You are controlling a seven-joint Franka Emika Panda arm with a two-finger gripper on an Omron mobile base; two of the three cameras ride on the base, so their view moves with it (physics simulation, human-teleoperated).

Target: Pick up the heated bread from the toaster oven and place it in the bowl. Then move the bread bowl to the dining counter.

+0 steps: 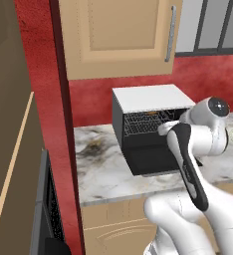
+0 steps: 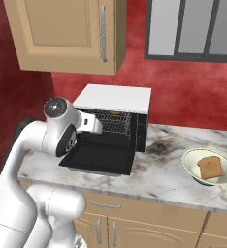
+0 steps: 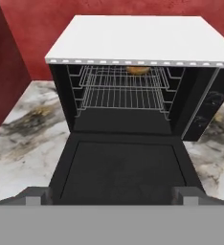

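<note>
- While the oven (image 3: 138, 72) door lies dropped flat on the counter, you have the bread (image 3: 138, 70) on the wire rack at the far back, just under the white top; nothing has been lifted out yet.
- Gripper (image 3: 111, 194) sits near the door's front edge, facing straight into the cavity. Fingers (image 3: 33, 195) are spread wide, nothing between them.
- Bowl (image 2: 210, 167) stands on the counter well right of the oven. It already holds a toasted slice (image 2: 212, 167), lying flat inside the rim. You should check whether that is a different piece; the orange-brown bit on the rack is my read of the target.
- Left to do, as I judge it: reach in over the door, grasp the bread, carry it right to the bowl, then move the bowl to the dining counter. So you're at the very start.
- Rack wires and the low top leave little room for the hand; expect a tight entry.
- Counter (image 1: 101, 169) is grey-white marble with brownish veining, a dark stain left of the oven.
- Room: red walls, tan upper cabinet (image 1: 116, 35) above the oven, window (image 2: 193, 29) at far right, tan drawers below.
</note>
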